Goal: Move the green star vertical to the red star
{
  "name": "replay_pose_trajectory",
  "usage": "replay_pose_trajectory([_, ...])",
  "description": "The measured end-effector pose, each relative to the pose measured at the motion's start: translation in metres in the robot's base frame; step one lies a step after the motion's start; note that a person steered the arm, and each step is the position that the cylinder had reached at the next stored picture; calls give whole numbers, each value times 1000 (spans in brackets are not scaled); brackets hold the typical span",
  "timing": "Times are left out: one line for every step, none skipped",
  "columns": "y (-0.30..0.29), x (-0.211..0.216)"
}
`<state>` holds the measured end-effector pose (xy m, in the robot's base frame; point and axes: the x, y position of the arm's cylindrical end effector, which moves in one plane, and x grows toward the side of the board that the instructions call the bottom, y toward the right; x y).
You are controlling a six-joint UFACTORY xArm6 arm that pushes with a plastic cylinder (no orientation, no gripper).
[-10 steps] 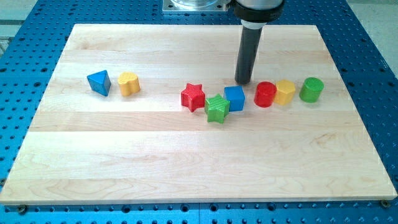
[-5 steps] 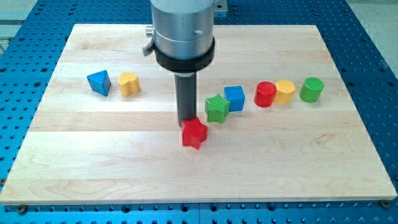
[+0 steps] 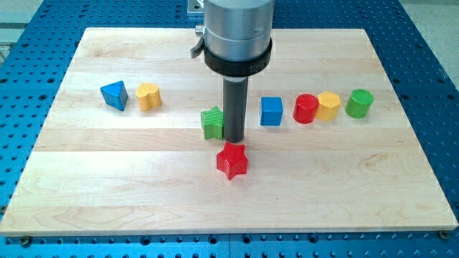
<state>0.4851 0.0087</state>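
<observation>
- Against the view's-left side of my tip (image 3: 234,138) we see the green star (image 3: 212,122), touching the bare rod, which holds nothing.
- Just below the tip, toward the view's bottom, lies the red star (image 3: 232,160), slightly apart from it.
- Off to the tip's right stand the blue cube (image 3: 271,111), red cylinder (image 3: 305,108), yellow block (image 3: 328,106) and green cylinder (image 3: 359,103).
- Well to its left sit the yellow heart (image 3: 148,96) and blue triangle (image 3: 114,94) on the wooden board (image 3: 143,186).

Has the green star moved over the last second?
Yes. The green star slid toward the view's left, away from the blue cube, which stayed put. My tip now sits at its right edge, above the red star.
</observation>
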Motion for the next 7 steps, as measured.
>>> replay_pose_trajectory([-7, 20])
replay_pose_trajectory([-25, 19])
replay_pose_trajectory([-25, 18])
replay_pose_trajectory([-31, 13])
replay_pose_trajectory([-15, 6])
replay_pose_trajectory([-10, -10])
replay_pose_trajectory([-53, -4])
